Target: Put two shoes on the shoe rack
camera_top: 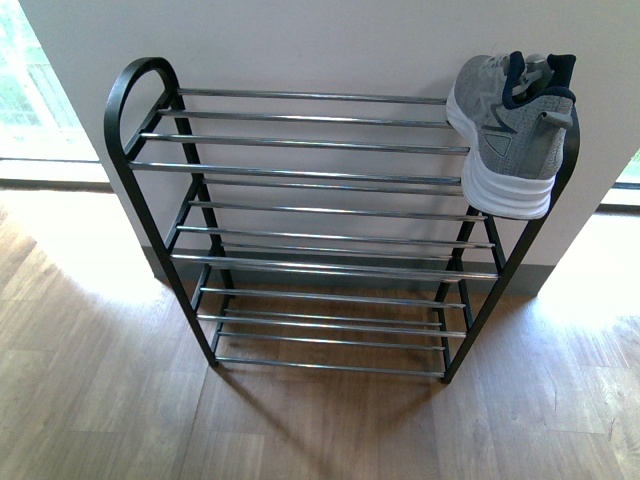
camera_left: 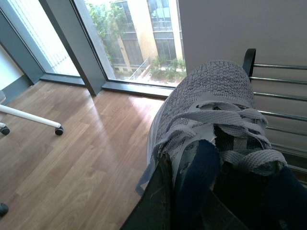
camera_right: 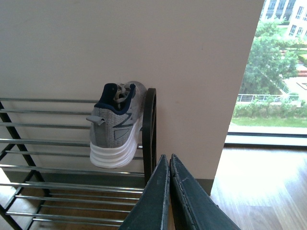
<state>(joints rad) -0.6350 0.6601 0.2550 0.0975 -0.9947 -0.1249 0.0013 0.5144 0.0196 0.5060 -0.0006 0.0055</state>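
In the front view the shoe rack stands on a wood floor against a pale wall. It has a black frame and rows of thin shiny bars. A grey sneaker sits on the top shelf, in the upper right of the frame, right at the end of the rack. It rests tilted, with its heel and thick white sole facing the camera and its toe toward the wall. Its dark blue collar is at the top. The other shelves show only bars. The right wrist view shows the same sneaker beside the black end loop of the rack. The right claw is in front of the rack, apart from the shoe, with its two dark fingers pressed together and nothing between them. In the left wrist view the left claw is pinching a second grey sneaker near the collar. The shoe fills much of that view, with its grey laces up and its toe pointing away from the camera. Behind it are some bars of the rack, a big window and a white chair leg with a small wheel on the floor.
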